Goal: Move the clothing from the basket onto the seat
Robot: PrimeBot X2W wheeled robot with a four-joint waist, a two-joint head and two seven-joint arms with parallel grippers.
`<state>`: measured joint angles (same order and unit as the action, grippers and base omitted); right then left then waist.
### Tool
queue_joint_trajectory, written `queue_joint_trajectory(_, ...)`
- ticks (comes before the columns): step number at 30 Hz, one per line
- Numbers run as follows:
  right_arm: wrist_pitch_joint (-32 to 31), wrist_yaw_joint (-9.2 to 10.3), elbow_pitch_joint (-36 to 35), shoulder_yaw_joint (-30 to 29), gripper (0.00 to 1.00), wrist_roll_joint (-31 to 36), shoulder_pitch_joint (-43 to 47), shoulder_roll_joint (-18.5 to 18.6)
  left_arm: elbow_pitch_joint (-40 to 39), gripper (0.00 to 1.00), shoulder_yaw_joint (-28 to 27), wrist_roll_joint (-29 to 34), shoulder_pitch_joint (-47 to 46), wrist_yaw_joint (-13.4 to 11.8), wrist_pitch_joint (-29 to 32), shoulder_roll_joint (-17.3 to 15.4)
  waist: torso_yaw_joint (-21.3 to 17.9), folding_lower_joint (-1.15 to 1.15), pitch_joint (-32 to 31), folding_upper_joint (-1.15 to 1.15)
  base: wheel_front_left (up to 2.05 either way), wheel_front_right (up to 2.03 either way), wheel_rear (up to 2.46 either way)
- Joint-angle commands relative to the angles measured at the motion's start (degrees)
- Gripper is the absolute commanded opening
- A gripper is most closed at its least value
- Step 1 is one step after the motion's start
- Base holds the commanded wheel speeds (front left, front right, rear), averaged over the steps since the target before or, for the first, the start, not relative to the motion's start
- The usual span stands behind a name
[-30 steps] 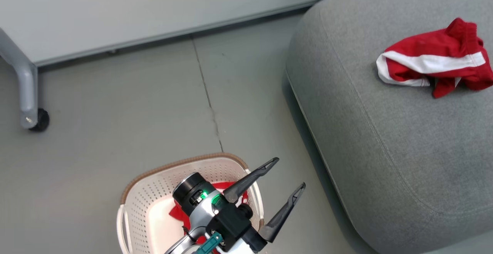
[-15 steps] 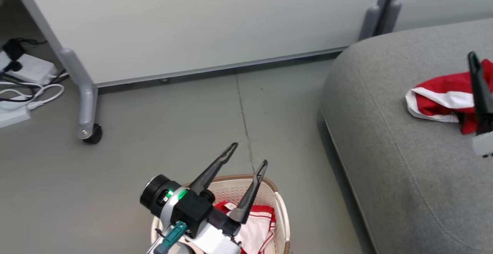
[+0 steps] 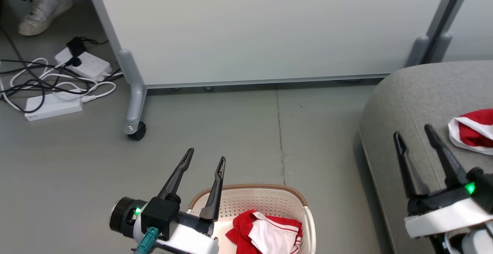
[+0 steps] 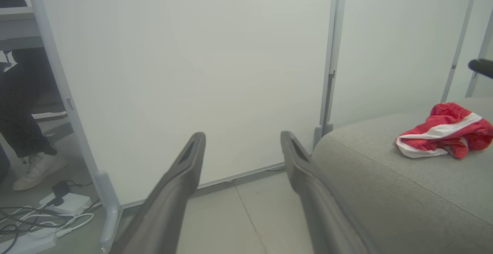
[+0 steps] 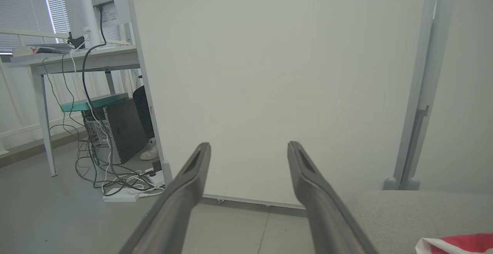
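Left gripper wide, empty, right gripper too

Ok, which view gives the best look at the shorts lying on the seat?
The left wrist view: the shorts lie whole on the seat, red with white trim clear. The head view cuts the shorts off at its right edge; the right wrist view catches just a sliver at its bottom right corner.

partition: white, on castor; power strips, cables: tangled on floor; shoe: white, behind partition
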<state>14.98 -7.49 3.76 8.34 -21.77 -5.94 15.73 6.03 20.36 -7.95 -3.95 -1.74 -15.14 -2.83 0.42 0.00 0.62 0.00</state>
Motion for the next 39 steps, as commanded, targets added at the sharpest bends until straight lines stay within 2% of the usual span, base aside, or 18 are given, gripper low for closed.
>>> queue_joint_trajectory(1, 0.2, -0.01, -0.2, -0.3, 1.00, 0.8, 1.3, -0.5, 0.4, 1.00, -0.4, -0.4, 0.6, -0.7, 0.0, -0.1, 1.2, 0.00, -0.4, 0.00, 0.00, 0.00, 0.00)
queue_joint_trajectory(7, 0.2, -0.01, 1.1, -0.4, 1.00, 3.4, 5.6, -4.7, 1.6, 1.00, -1.5, 0.0, 2.4, -2.8, 0.0, -0.2, 3.0, 0.00, -0.7, 0.00, 0.00, 0.00, 0.00)
queue_joint_trajectory(17, 0.2, -0.01, 3.3, 0.2, 1.00, 6.8, 7.9, -6.6, 5.4, 1.00, -1.3, 0.3, 4.7, -5.5, 0.0, -0.1, 3.3, 0.00, -0.8, 0.00, 0.00, 0.00, 0.00)
queue_joint_trajectory(39, 0.2, -0.01, 3.5, -1.2, 1.00, 7.0, 7.1, -7.3, 5.5, 1.00, -1.7, -0.1, 3.6, -5.0, 0.0, -0.2, 3.1, 0.00, 0.1, 0.00, 0.00, 0.00, 0.00)
